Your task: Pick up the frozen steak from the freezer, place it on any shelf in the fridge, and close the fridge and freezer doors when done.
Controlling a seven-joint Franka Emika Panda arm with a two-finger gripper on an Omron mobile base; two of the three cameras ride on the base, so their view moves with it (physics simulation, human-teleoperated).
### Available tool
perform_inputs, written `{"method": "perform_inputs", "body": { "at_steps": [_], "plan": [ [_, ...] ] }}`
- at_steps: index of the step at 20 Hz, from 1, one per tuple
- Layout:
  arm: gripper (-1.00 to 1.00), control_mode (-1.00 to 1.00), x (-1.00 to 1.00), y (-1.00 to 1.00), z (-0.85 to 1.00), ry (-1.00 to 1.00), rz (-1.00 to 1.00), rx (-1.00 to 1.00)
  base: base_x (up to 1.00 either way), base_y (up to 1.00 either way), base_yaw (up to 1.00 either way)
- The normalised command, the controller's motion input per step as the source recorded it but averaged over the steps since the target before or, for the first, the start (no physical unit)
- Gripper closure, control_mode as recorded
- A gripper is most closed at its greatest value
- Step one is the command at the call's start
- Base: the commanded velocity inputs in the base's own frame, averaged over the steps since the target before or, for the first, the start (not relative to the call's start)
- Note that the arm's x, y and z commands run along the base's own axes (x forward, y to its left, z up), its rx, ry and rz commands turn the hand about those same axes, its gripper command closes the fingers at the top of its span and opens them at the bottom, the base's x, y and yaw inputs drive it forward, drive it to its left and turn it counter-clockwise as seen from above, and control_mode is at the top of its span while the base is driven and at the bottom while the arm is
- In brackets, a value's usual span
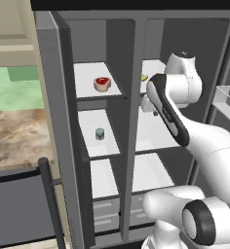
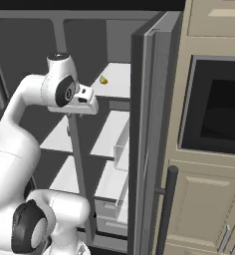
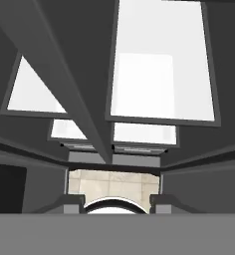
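Both doors stand open; freezer (image 1: 100, 121) and fridge (image 1: 158, 141) fronts unblocked.

Vertical divider (image 1: 128, 146) runs full height at frame centre in the left base view, splitting the two compartments; no way across except out the front and around.

Freezer top shelf, upper centre-left: frozen steak (image 1: 102, 83) alone near the front edge, bare white board around it, open room above.

Next shelf down: small can (image 1: 100, 133), otherwise clear.

Fridge shelf (image 1: 153, 129), centre right: the arm's wrist sits just before it. Yellow item (image 2: 104, 79) on the fridge's top board.

Open fridge door (image 2: 149, 149) fills the right base view's centre, walling that side.
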Motion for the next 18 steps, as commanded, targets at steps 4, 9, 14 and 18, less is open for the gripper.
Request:
{"method": "perform_inputs", "body": {
  "at_steps": [4, 9, 14, 18],
  "plan": [
    [-1.0, -1.0, -0.4, 0.09, 0.0, -0.03, 0.0, -0.01, 0.0, 0.0, 0.0],
    [-1.0, -1.0, -0.95, 0.35, -0.06, -0.03, 0.0, -0.05, 0.0, 0.0, 0.0],
    [-1.0, -1.0, -0.94, 0.15, -0.12, 0.0, 0.0, 0.0, 0.0, 0.0, 0.0],
    [-1.0, -1.0, -0.65, -0.01, -0.11, -0.08, 0.0, 0.0, 0.0, 0.0, 0.0]
  ]
}}
